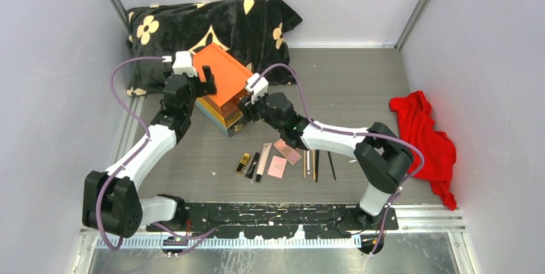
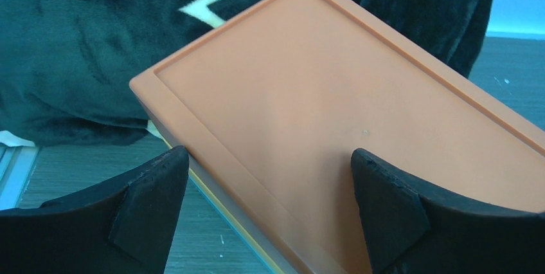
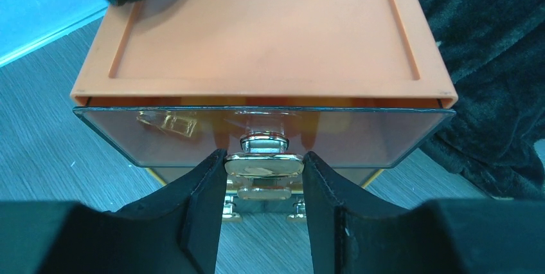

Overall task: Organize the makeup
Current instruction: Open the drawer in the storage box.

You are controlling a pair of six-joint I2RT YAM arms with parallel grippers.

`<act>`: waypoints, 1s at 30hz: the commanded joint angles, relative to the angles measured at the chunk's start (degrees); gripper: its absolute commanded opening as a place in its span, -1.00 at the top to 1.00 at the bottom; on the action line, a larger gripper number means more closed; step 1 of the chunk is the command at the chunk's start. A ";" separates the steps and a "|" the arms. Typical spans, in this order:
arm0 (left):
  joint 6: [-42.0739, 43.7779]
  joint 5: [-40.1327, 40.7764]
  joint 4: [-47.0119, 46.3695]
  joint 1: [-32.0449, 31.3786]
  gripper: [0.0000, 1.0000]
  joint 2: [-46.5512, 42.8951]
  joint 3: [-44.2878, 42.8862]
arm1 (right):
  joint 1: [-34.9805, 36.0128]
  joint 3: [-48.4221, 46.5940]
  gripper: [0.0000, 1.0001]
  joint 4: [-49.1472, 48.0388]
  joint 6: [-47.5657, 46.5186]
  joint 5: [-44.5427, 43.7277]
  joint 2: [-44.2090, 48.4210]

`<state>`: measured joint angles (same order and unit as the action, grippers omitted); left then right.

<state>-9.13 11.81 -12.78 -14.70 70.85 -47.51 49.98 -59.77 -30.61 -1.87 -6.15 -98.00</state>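
If the right claw (image 3: 264, 157) pulls on the gold knob (image 3: 263, 166) too fast, I think the shiny knob can slip out, because only the finger sides pinch it. The claw is closed on that knob, one finger on each side. The whole box (image 1: 222, 76) may also slide or tip toward the arm and the drawer (image 3: 257, 134) may open no further, because nothing seems to hold the box down. The left claw (image 2: 270, 216) is wide open and holds nothing, with one finger over the orange top and the other just beside its edge. I cannot tell if it presses on the top. A sliding box could bump the makeup (image 1: 277, 166), which lies in a row on the table (image 1: 360, 87), in front of the box and apart from it. Only the right wrist view shows the knob between the fingers and the see-through drawer front. In the top view the arm hides them. Only the top view shows the makeup. The left wrist view best shows how far apart the left fingers are.
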 commanded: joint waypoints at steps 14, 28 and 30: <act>-1.69 -2.39 3.28 0.31 -0.83 12.05 2.16 | -0.14 7.38 0.28 4.67 -1.72 -2.90 9.05; -2.14 -2.44 0.50 1.07 -0.82 14.56 2.89 | -0.14 14.71 0.29 9.63 0.63 -1.99 17.51; -2.13 -2.52 0.47 1.07 -0.82 14.56 2.83 | -0.14 15.57 0.28 10.07 0.69 -2.34 18.16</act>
<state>-13.63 15.42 -25.32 -12.78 80.12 -47.75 50.26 -46.44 -24.77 -1.32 -6.37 -82.24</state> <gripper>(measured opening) 0.911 0.493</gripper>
